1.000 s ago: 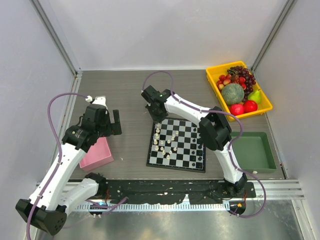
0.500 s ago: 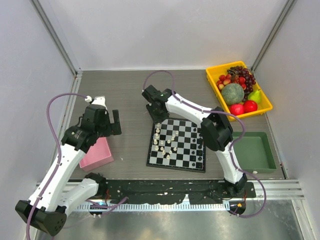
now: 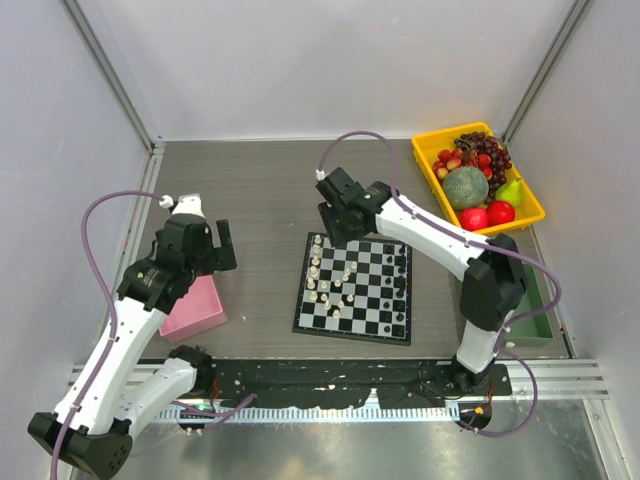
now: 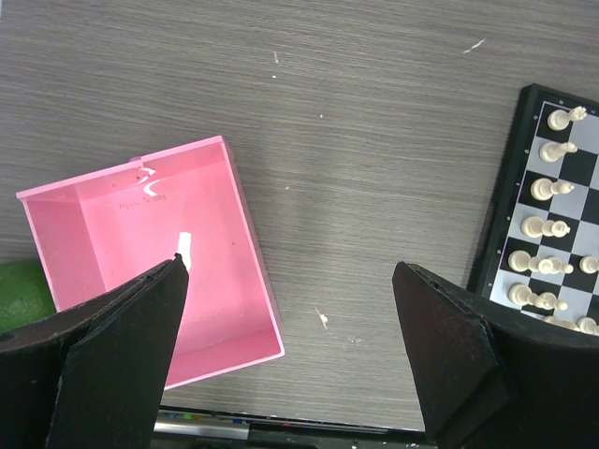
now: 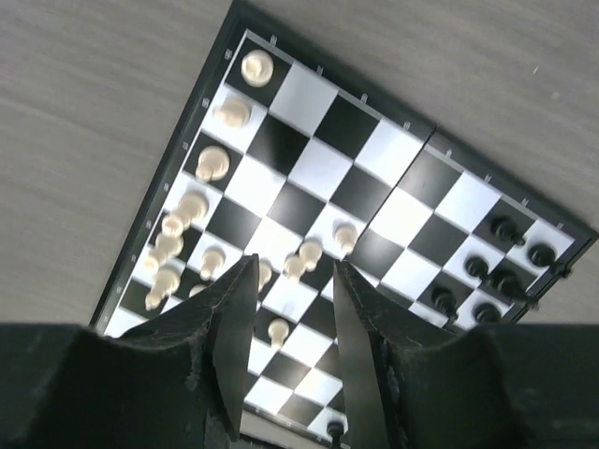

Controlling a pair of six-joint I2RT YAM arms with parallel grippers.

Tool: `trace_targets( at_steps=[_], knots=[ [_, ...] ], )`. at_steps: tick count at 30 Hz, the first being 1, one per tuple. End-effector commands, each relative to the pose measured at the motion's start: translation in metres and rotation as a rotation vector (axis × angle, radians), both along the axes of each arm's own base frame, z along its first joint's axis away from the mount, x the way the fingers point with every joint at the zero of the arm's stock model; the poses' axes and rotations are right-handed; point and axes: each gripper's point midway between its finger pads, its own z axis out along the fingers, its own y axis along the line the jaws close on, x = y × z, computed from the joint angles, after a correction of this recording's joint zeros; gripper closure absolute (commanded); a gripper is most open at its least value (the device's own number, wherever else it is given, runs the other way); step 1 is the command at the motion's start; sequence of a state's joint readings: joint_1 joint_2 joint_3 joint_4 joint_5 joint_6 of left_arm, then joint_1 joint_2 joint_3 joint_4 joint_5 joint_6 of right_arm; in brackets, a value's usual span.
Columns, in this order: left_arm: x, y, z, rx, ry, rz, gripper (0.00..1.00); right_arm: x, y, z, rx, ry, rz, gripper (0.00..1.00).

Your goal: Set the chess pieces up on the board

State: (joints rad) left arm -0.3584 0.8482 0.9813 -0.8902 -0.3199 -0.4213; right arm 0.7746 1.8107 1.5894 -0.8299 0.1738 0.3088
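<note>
The board (image 3: pixel 372 312) lies at the table's middle, with white chess pieces (image 3: pixel 322 283) along its left side and black chess pieces (image 3: pixel 400 292) along its right edge. Some white pieces stand loosely toward the centre. My right gripper (image 3: pixel 338 232) hovers over the board's far left corner. In the right wrist view it (image 5: pixel 293 265) is open a finger's width and empty above the white pieces (image 5: pixel 213 162), with the black ones (image 5: pixel 505 229) to the right. My left gripper (image 3: pixel 218 250) is wide open and empty (image 4: pixel 290 267) between the pink box and the board's edge (image 4: pixel 510 196).
An empty pink box (image 3: pixel 195 308) sits left of the board, also in the left wrist view (image 4: pixel 150 238). A yellow tray (image 3: pixel 428 165) of fruit stands at the back right. A green tray (image 3: pixel 535 315) lies at the right, partly behind my right arm.
My right arm has swung its elbow out to the right, and its gripper has shifted right over the board's far edge. My left arm has drifted slightly left.
</note>
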Motion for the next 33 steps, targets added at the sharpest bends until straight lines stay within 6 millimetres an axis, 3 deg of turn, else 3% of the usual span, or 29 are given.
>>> trace_targets(
  at_steps=[1, 2, 6, 13, 20, 28, 33],
  knots=[
    [0.003, 0.009, 0.008, -0.01, -0.06, 0.066, 0.0, -0.027, 0.009, 0.016, 0.138, 0.011, 0.004, 0.56],
    [0.003, 0.009, 0.009, -0.015, -0.069, 0.069, 0.0, -0.035, 0.015, 0.019, 0.164, 0.01, 0.012, 0.56],
    [0.002, 0.01, 0.009, -0.018, -0.078, 0.073, 0.0, -0.068, 0.028, 0.003, 0.17, 0.077, 0.059, 0.56],
    [0.0, 0.009, 0.008, -0.021, -0.077, 0.065, 0.0, -0.103, 0.058, -0.013, 0.181, 0.132, 0.129, 0.57],
    [-0.001, 0.008, 0.01, -0.026, -0.082, 0.055, 0.0, -0.105, 0.078, -0.026, 0.169, 0.148, 0.161, 0.6],
    [-0.002, 0.009, 0.011, -0.026, -0.085, 0.054, 0.0, -0.095, 0.08, -0.044, 0.111, 0.138, 0.158, 0.61],
    [-0.001, 0.008, 0.01, -0.024, -0.081, 0.051, 0.01, -0.095, 0.085, -0.051, 0.103, 0.153, 0.171, 0.67]
  ],
)
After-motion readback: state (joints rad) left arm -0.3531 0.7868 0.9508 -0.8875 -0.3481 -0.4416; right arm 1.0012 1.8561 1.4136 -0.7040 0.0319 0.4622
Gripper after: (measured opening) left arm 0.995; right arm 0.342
